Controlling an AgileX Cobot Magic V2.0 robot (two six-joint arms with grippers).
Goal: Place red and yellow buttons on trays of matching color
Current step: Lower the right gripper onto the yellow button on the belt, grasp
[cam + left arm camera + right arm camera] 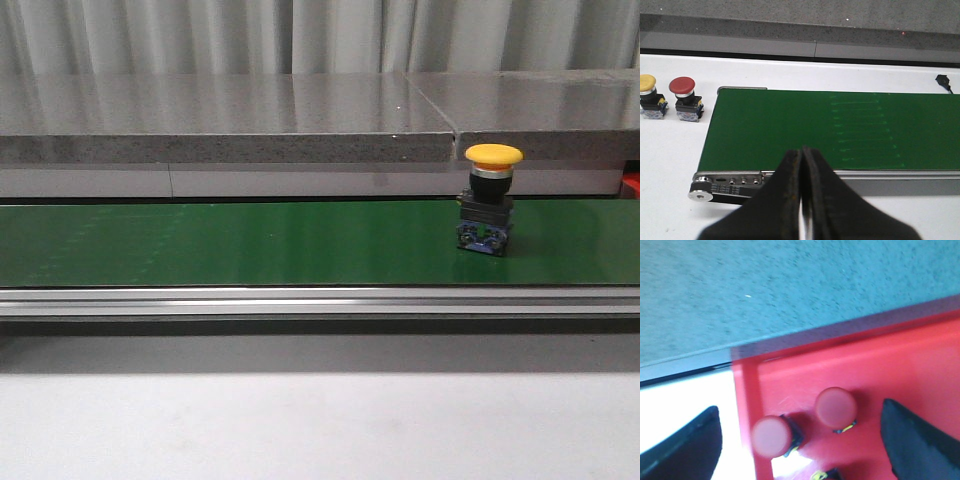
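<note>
A yellow button (491, 196) stands upright on the green conveyor belt (250, 240) at the right of the front view. In the left wrist view, a yellow button (650, 96) and a red button (685, 98) stand side by side on the white table just off the belt's end (725, 185). My left gripper (801, 155) is shut, empty, above the belt's near rail. My right gripper (800, 427) is open above the red tray (875, 370), where two red buttons (835, 407) (771, 436) stand between its fingers without touching them. No yellow tray is in view.
A grey stone ledge (230, 120) runs behind the belt, and a metal rail (300, 300) lies along its front. A small black connector (943, 81) lies on the white table beyond the belt. A sliver of the red tray (632, 185) shows at the right edge.
</note>
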